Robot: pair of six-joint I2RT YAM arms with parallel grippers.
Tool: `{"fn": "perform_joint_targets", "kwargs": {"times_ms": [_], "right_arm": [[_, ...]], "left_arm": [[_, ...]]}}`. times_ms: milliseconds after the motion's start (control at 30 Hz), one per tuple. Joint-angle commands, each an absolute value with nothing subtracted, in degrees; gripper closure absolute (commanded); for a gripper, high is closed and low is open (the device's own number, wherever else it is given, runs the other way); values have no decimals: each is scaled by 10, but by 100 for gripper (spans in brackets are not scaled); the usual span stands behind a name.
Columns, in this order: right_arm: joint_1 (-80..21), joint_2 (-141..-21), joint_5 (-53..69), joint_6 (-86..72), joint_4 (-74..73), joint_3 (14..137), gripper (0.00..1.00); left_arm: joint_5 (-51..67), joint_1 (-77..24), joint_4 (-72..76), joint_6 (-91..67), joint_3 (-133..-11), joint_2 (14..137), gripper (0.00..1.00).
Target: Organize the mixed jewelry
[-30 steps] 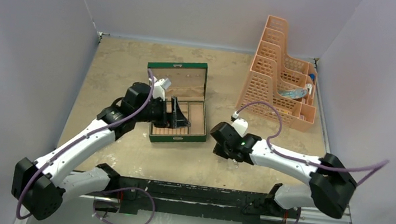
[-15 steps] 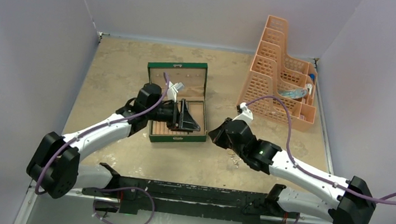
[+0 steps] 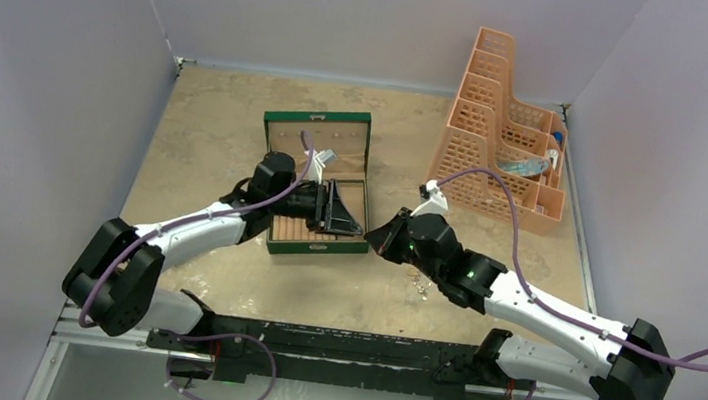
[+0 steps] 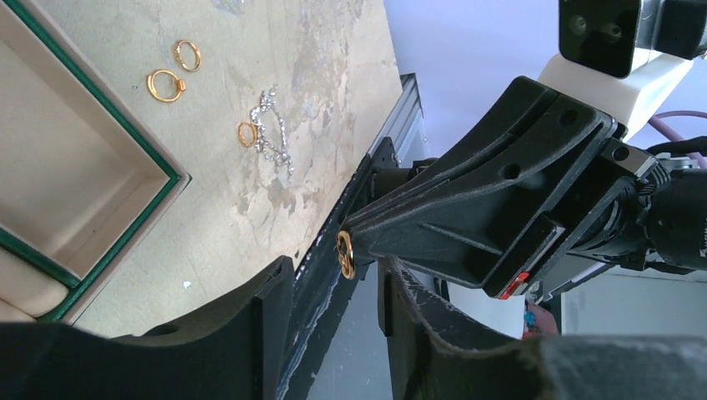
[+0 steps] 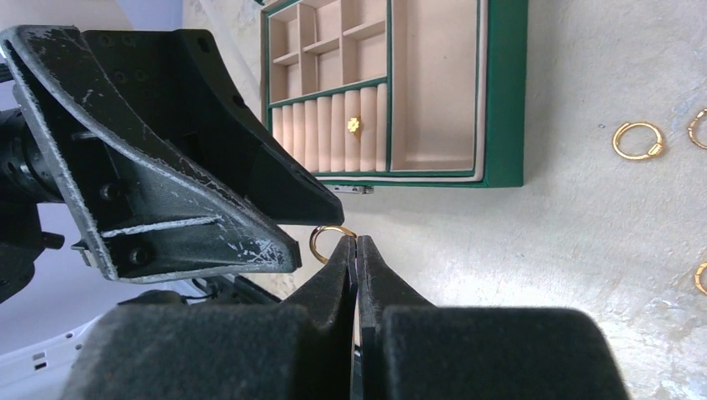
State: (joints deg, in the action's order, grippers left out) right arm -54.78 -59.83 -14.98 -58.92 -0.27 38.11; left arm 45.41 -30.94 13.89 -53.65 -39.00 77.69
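Item: right gripper [image 5: 356, 243], fingers pressed tight together on the edge of one gold ring [image 5: 331, 242]; most of the hoop stands free to the left of the tips, with only its rim pinched. Item: left gripper [image 4: 337, 287], fingers well parted and holding nothing. The held ring hangs just ahead of the gap between them, and the two grippers meet almost tip to tip. Item: green box [image 3: 317, 181], lid open and lining beige, just beyond the right gripper's tips and partly under the left gripper. One small gold piece [image 5: 353, 125] sits in its ridged rolls (the other compartments show only lining). Item: loose gold rings [image 4: 165, 85], three counted in the left wrist view, flat on the table [image 3: 209, 113] beyond the left gripper's fingers and outside the box. Item: silvery chain [image 4: 275, 148], beside those rings and lying against the nearest one. Item: peach rack [image 3: 504, 127], well beyond the right gripper, towards the back wall (contents too small to tell).
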Motion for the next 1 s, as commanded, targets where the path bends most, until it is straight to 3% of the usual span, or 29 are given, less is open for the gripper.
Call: {"fn": "perform_joint_targets", "kwargs": {"times_ms": [0, 133, 633, 733, 867, 933, 967], "right_arm": [[-548, -593, -135, -580, 27, 384, 100], [-548, -597, -132, -578, 31, 387, 100], [-548, -609, -125, -572, 44, 393, 100], [-548, -612, -125, -573, 46, 395, 100], [-548, -611, -125, -573, 46, 396, 100], [-548, -609, -114, -571, 50, 396, 100], [-548, -607, -111, -574, 50, 395, 95]], "left_arm": [[454, -312, 204, -538, -381, 755, 61], [464, -312, 202, -536, -377, 757, 69], [484, -312, 192, -518, -383, 763, 75], [493, -313, 188, -512, -389, 771, 82], [488, -315, 185, -508, -389, 766, 99], [482, -314, 180, -505, -388, 758, 100], [475, -315, 174, -505, -388, 753, 100]]}}
